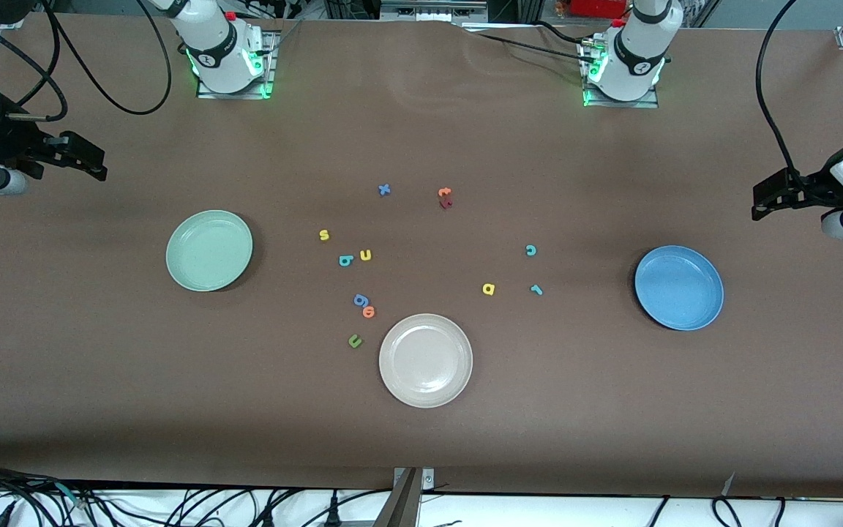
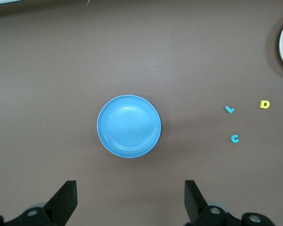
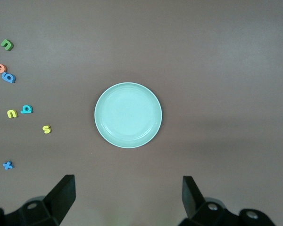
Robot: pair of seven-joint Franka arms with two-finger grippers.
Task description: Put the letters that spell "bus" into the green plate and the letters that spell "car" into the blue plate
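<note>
Waiting with nothing sorted, the left gripper (image 1: 758,201) and right gripper (image 1: 96,165) are hanging spread at the tabletop's ends while all the letters are lying mid-tabletop between the empty green plate (image 1: 181,274) and blue plate (image 1: 710,307).

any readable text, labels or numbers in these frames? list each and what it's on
No printed words, brands or numbers are readable; only loose foam letters lying on the table:
"s" yellow letter
"b" teal letter
"u" yellow letter
"c" teal letter
"a" yellow letter
"r" teal letter
"x" blue letter
"g" blue letter
"o" orange letter
"u" green letter
Orange and dark red pair: unreadable.
</note>
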